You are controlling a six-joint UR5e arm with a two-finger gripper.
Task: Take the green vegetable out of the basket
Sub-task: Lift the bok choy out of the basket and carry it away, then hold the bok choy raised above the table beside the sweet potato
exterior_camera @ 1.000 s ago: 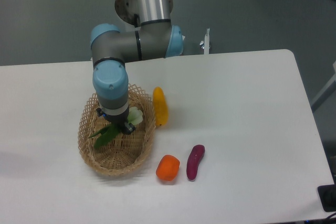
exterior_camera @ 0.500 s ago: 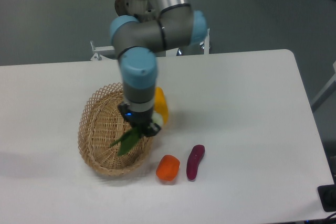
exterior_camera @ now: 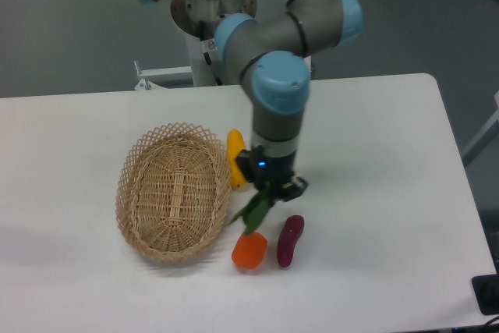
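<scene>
Hanging from the gripper (exterior_camera: pixel 271 185), the green vegetable (exterior_camera: pixel 254 210) trails its dark leaves down toward the orange vegetable (exterior_camera: pixel 249 249); its pale stalk end is hidden up at the fingers. It is clear of the basket (exterior_camera: pixel 175 190) and to the right of its rim, with nothing left inside the wicker. The fingers are pinched on the stalk end, and the leaves droop freely below. The yellow squash (exterior_camera: pixel 235 157) lies just beside the basket, partly behind the arm, and the purple eggplant (exterior_camera: pixel 290 240) rests on the table (exterior_camera: pixel 374 161) next to the orange vegetable. Judging by this, the pick-up itself looks done: the vegetable is out and held in the air. At most, what remains is keeping the grip.
</scene>
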